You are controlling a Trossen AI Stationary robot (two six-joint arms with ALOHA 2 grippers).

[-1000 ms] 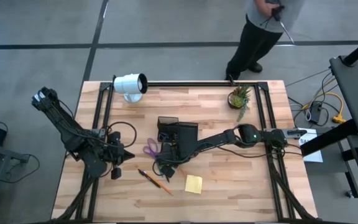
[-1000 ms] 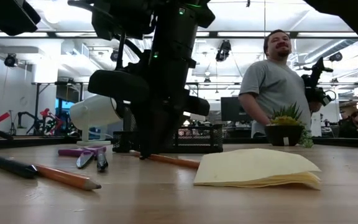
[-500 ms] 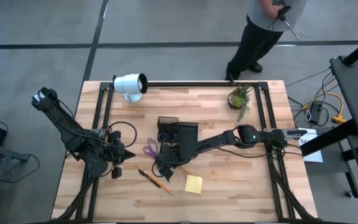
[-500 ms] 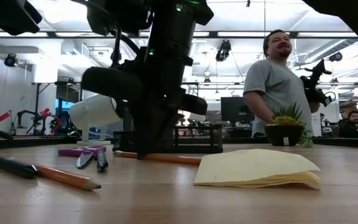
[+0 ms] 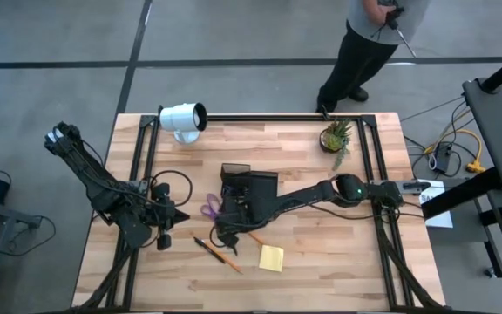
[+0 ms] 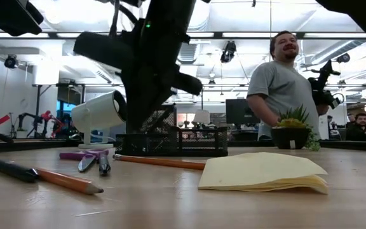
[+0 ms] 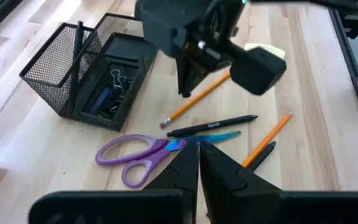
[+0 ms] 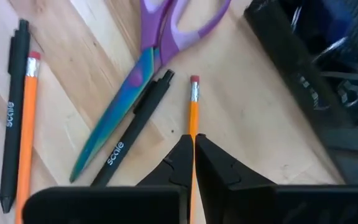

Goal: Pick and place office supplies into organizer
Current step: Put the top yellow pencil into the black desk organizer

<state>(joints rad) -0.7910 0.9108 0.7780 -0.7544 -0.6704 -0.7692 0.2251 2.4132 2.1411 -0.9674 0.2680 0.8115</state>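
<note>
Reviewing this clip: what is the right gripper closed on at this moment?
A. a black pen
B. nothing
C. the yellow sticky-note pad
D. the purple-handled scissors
B: in the right wrist view the right gripper has its fingers shut on nothing, while the orange pencil, the scissors, a black pen and the sticky-note pad lie free on the table.
</note>
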